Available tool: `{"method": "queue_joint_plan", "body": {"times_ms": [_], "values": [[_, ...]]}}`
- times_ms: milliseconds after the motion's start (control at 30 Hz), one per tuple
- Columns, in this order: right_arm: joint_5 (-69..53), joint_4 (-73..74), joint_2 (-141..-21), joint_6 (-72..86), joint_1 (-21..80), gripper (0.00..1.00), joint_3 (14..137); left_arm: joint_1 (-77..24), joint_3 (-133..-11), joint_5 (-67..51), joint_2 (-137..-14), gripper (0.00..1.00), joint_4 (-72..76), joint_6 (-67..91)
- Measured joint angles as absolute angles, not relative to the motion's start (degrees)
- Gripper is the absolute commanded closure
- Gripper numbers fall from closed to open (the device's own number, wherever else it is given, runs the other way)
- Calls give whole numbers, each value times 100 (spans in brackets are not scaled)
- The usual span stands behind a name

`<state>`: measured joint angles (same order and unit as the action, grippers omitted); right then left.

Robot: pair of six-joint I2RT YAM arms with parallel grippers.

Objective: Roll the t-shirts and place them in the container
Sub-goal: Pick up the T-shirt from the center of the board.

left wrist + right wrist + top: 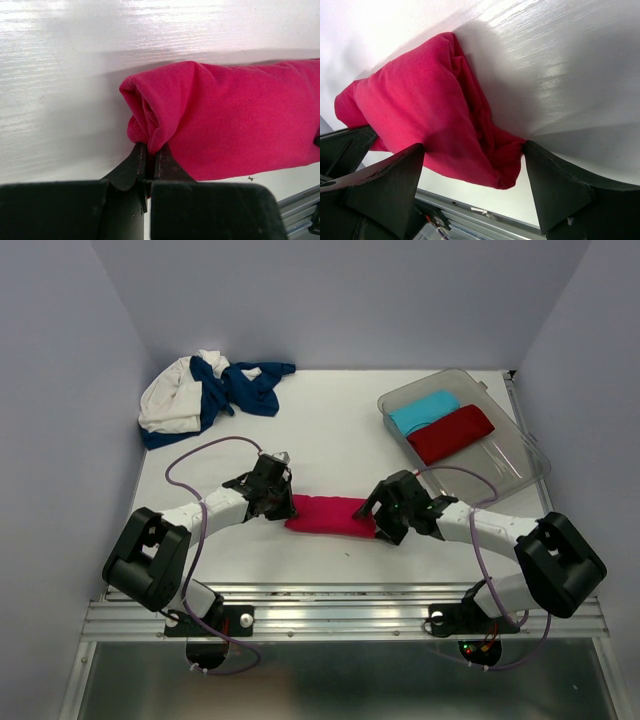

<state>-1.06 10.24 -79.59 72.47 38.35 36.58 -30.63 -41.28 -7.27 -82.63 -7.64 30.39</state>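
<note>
A bright pink-red t-shirt, rolled into a log, lies across the near middle of the white table. My left gripper is at its left end, and in the left wrist view the gripper is shut on a fold of the t-shirt. My right gripper is at the right end. In the right wrist view its jaws stand wide, straddling the loose end of the t-shirt, with cloth touching the right fingertip. A heap of navy and cream-white t-shirts lies at the back left.
A clear plastic bin sits at the back right, holding a light-blue roll and a darker red roll. A metal rail runs along the near table edge. Walls close in the left, right and back sides.
</note>
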Motion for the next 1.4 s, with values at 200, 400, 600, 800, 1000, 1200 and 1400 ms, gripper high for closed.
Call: {"method": "queue_joint_plan", "body": {"times_ms": [200,400,600,800,1000,1200,1400], "values": [[167,1192,-7782,7249,3846,9,3601,-3063,-4128,-727,-8263,100,-764,3039],[213,1125,-7607,7380,3909,9,3374,-3063,-4128,-729,-8263,100,-762,3039],[93,749,-7682,7520,3935,15,3284,-3063,-4128,-729,-8263,100,-764,3037],[132,478,-7926,7575,3951,32,3332,-3063,-4128,-727,-8263,100,-764,3037],[346,447,-8106,7590,3953,54,3393,-3063,-4128,-729,-8263,100,-764,3039],[534,440,-8348,7537,3962,95,3562,-3063,-4128,-746,-8263,100,-762,3039],[799,515,-8503,7164,3983,99,3870,-3061,-4128,-746,-8263,100,-766,3039]]}}
